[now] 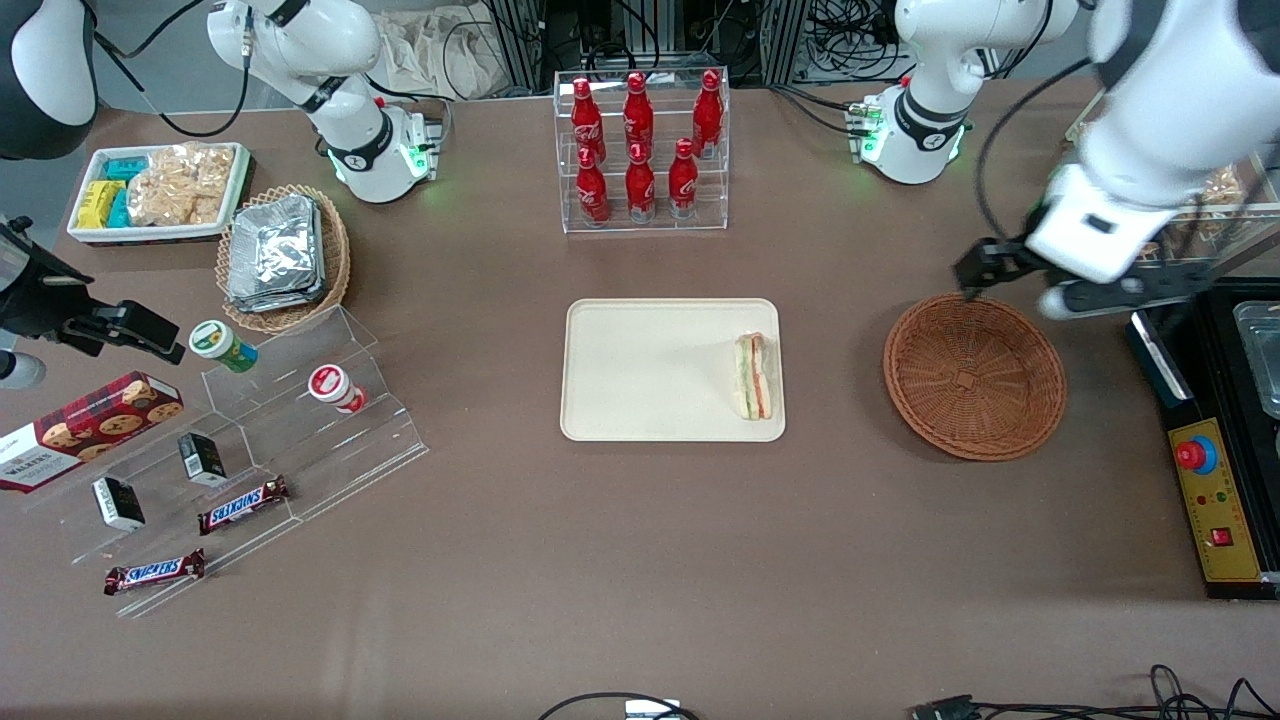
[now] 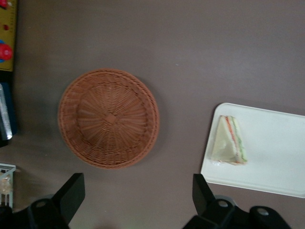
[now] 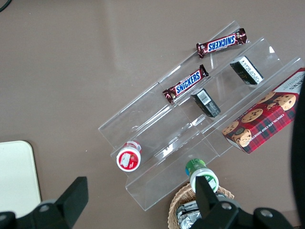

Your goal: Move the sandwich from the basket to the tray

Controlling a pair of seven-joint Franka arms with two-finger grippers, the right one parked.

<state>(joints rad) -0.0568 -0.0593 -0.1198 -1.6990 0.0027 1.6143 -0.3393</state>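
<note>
**newbie:** Tray [image 1: 640, 400] sits nearest the front camera, then the basket [image 1: 975, 377] beside it toward the working arm's end. Where's the sandwich [image 1: 753, 376]?

**mod:** On the tray, at its basket-side edge. Gripper [image 1: 1005, 280] hangs above the basket's rim, released, holding nothing. Doesn't look done; I wouldn't retreat yet. Wrist view shows the basket [image 2: 108, 118] bare inside, and the spread fingers [image 2: 70, 196].

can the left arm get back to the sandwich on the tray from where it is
Probably yes: the gripper hangs open above the basket, and nothing stands between it and the sandwich lying uncovered on the tray.
</note>
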